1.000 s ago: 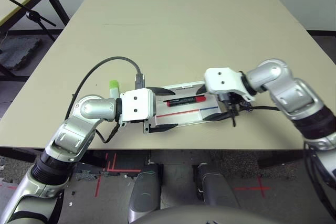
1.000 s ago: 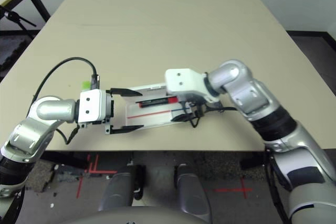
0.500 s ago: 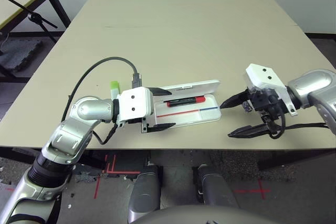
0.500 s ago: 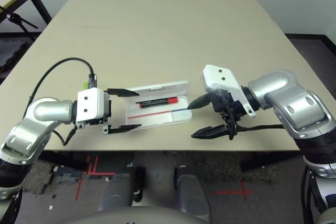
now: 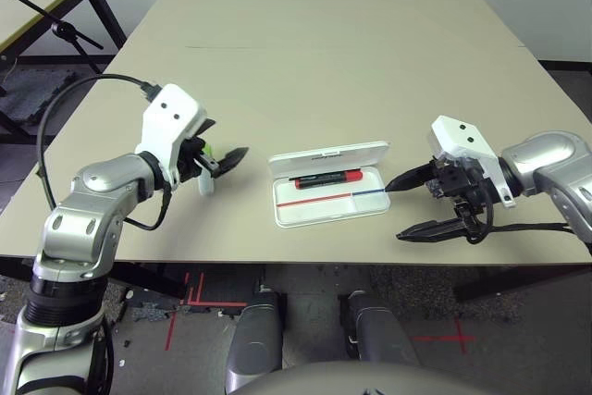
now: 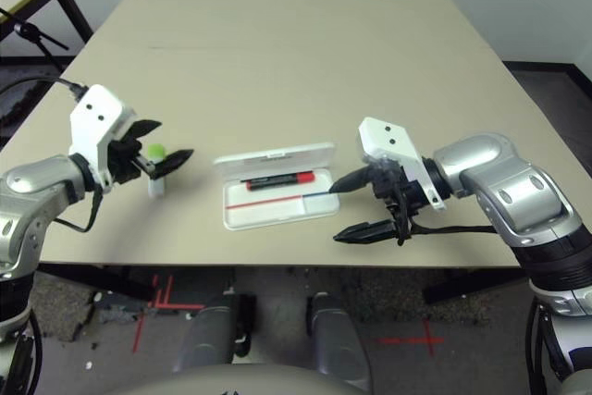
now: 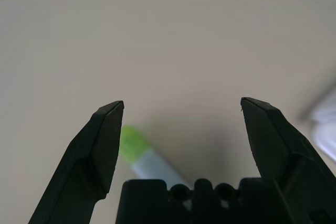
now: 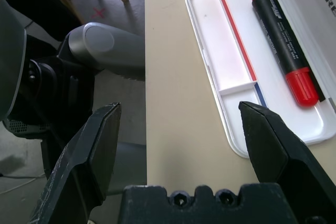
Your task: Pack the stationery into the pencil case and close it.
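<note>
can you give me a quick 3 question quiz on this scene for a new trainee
1. True or false: the red marker already lies inside the open pencil case.
2. Which item is the left gripper next to? A) the highlighter B) a ruler C) a pair of scissors
3. Fill in: the right gripper hangs over the table's near edge, beside the case, with its jaws ____.

Key
1. True. The marker sits in the tray's far compartment, below the raised lid.
2. A. The highlighter, white with a green cap, lies on the table at the open left gripper.
3. Open, and holding nothing.
</note>
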`<state>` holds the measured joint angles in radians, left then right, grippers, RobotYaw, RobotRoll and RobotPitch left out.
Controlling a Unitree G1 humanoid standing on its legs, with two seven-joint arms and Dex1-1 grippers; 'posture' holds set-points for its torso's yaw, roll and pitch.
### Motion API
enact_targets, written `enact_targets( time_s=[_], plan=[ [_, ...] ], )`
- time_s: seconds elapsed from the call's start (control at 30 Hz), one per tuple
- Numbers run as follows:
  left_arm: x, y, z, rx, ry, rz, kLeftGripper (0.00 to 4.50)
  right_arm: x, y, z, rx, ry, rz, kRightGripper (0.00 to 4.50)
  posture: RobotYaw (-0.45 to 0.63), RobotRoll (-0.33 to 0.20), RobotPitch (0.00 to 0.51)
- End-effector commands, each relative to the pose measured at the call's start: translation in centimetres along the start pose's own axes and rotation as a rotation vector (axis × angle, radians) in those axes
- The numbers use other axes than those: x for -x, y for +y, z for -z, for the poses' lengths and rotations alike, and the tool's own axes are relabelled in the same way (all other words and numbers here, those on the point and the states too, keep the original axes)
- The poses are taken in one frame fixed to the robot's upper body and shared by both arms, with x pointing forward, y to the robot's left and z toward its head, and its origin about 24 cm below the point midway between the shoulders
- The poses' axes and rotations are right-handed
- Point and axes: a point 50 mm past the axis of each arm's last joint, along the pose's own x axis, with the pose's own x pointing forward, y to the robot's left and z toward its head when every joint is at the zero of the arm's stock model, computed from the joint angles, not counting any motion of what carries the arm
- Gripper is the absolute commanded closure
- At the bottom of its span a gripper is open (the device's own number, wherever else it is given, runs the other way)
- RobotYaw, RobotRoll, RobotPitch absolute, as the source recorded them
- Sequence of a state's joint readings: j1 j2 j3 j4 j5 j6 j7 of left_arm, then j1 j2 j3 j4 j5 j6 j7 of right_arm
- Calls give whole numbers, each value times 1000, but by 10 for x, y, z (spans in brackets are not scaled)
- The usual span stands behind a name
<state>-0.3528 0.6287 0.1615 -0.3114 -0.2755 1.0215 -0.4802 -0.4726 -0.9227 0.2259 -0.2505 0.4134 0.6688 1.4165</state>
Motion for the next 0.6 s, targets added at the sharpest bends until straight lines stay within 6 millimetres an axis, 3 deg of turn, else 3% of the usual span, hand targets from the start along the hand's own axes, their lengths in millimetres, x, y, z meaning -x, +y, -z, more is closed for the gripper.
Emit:
enact_targets(
  time_s=[0.03,0.33,0.6],
  plan=[
    [-7,15,16,135,153,-208,0,-5,-2,-3,20,3,-9,42,118,0,110],
    [-29,6,35,289,248,-387,0,-13,-4,-5,36,9,-14,42,106,0,118],
    [-30,-2,45,320,307,-419,0,-12,-4,0,35,16,-5,42,96,0,123]
  ],
)
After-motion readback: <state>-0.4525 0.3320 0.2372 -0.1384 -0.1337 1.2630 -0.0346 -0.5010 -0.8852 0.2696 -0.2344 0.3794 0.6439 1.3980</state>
